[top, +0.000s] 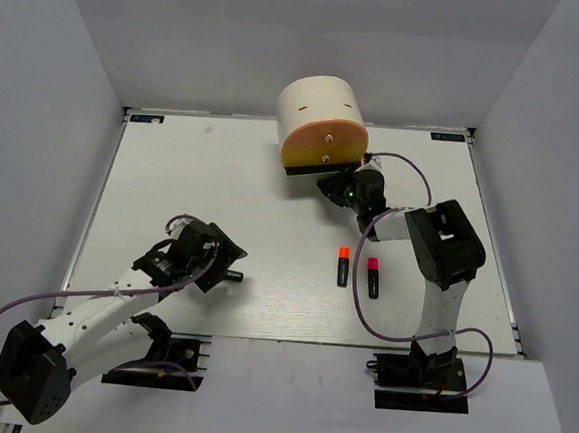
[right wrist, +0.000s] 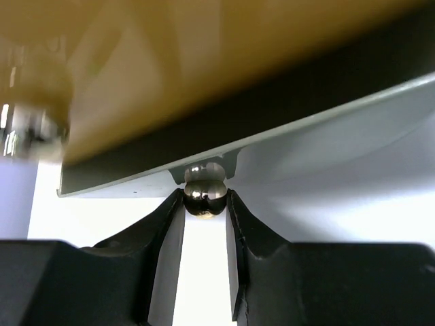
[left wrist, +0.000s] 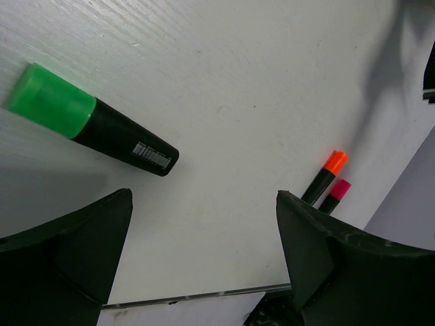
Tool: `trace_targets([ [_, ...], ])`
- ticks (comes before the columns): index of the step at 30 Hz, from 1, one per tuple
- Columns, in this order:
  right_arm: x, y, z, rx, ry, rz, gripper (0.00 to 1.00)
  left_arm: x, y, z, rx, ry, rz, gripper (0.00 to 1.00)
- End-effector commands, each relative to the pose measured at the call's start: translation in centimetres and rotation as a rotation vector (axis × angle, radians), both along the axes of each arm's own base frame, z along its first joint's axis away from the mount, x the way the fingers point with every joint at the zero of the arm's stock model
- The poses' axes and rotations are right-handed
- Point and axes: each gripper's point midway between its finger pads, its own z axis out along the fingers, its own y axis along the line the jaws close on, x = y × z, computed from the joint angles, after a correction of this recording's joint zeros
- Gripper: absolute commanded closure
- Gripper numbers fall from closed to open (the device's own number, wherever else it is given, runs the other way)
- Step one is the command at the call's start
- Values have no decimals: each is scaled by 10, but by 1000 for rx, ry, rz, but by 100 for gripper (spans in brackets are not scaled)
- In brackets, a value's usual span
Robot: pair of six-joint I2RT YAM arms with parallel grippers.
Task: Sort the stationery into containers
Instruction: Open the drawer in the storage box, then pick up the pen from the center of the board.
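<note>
The cream half-cylinder desk unit (top: 321,107) stands at the back of the table, its peach-orange front (top: 323,144) facing me. My right gripper (top: 334,187) is at its bottom edge. In the right wrist view it (right wrist: 204,198) is shut on the small round metal knob (right wrist: 204,195) of the pale grey drawer front (right wrist: 285,132). My left gripper (top: 228,263) is open and empty above the table (left wrist: 204,197). A green-capped black highlighter (left wrist: 92,121) lies just beyond it. Orange-capped (top: 343,266) and pink-capped (top: 373,277) highlighters lie side by side mid-table. Pens, eraser and tan block are out of view.
The white table (top: 222,181) ends at a near edge (left wrist: 197,296) just below my left fingers. Grey walls close in the left, back and right sides. My right arm (top: 445,254) stands right of the two highlighters.
</note>
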Motion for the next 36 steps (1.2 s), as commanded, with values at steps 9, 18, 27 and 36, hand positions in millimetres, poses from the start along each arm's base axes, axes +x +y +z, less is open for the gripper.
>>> trace_targets([
  [9, -60, -9, 26, 3, -47, 112, 88, -11, 4, 2, -27, 166, 149, 3],
  [18, -66, -8, 30, -7, -56, 135, 30, -20, 10, -14, -6, 273, 232, 3],
  [27, -113, -32, 19, -46, -31, 175, 28, -2, 20, -26, 74, 332, 385, 3],
  [36, -165, -67, 22, -50, -38, 170, 36, 2, 8, -54, 172, 522, 407, 10],
])
